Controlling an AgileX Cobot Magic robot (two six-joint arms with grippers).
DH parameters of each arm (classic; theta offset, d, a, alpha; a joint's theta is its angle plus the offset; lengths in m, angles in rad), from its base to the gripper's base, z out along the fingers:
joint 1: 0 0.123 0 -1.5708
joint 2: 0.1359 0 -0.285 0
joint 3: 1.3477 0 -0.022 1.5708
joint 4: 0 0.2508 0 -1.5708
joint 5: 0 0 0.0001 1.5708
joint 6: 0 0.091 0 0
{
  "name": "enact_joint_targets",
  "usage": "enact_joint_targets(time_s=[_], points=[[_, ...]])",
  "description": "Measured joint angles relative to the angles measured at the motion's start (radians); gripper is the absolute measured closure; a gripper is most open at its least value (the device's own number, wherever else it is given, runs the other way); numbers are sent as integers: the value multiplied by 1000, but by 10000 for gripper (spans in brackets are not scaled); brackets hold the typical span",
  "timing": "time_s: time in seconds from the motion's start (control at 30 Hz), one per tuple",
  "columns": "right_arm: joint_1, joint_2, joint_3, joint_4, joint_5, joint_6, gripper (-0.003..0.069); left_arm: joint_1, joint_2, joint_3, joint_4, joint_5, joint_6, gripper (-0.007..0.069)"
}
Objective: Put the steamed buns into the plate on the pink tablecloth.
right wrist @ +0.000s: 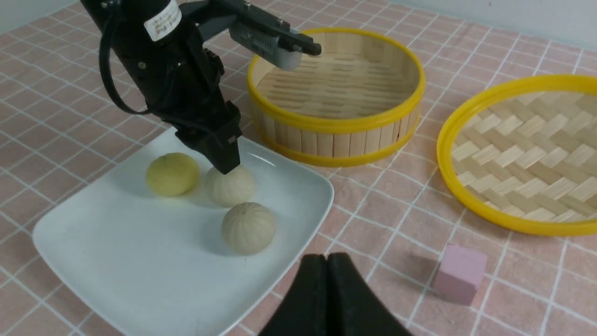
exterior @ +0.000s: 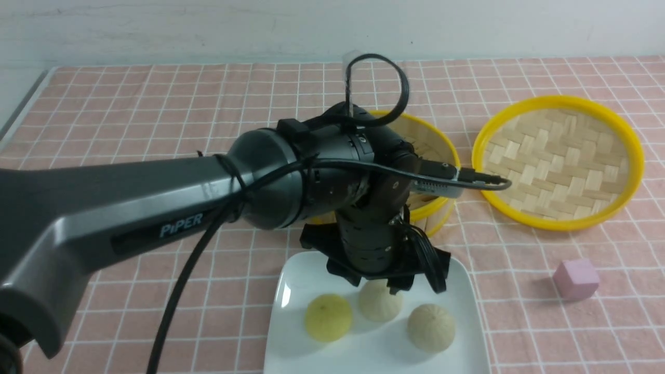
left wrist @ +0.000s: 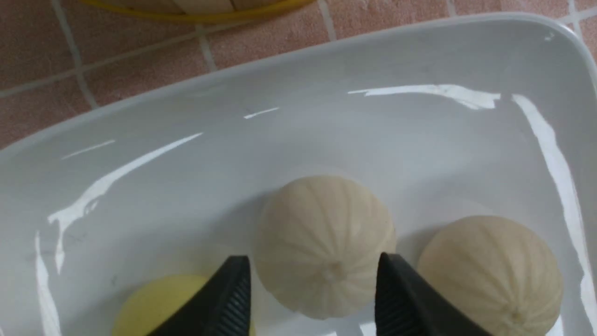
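Observation:
Three steamed buns lie in the white square plate (exterior: 291, 280) on the pink tablecloth (exterior: 156, 104): a yellow one (exterior: 328, 317), a pale middle one (exterior: 380, 304) and a pale one (exterior: 431, 327) to its right. My left gripper (exterior: 375, 284) hangs open just over the middle bun (left wrist: 324, 242), a finger on each side of it, and the bun rests on the plate (left wrist: 233, 163). The right gripper (right wrist: 326, 255) is shut and empty, above the cloth off the plate's corner (right wrist: 322, 196). It does not show in the front view.
A yellow-rimmed bamboo steamer basket (exterior: 436, 150) stands behind the plate, partly hidden by the left arm. Its woven lid (exterior: 558, 161) lies at the right. A small pink cube (exterior: 575, 279) sits on the cloth right of the plate.

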Motion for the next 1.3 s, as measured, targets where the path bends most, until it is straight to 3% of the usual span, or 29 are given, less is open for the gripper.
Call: enact_joint_targets(time_s=[0.23, 0.43, 1.1, 1.3], points=[[0, -2, 85, -3, -122, 16, 669, 0, 0, 0, -1, 4, 7, 346], [0, -2, 98, -4, -133, 19, 666, 0, 0, 0, -1, 6, 7, 403], [0, -2, 105, -3, -135, 21, 651, 0, 0, 0, 5, 7, 7, 393], [0, -10, 131, 119, -139, 22, 646, 0, 0, 0, 31, 10, 7, 392]])
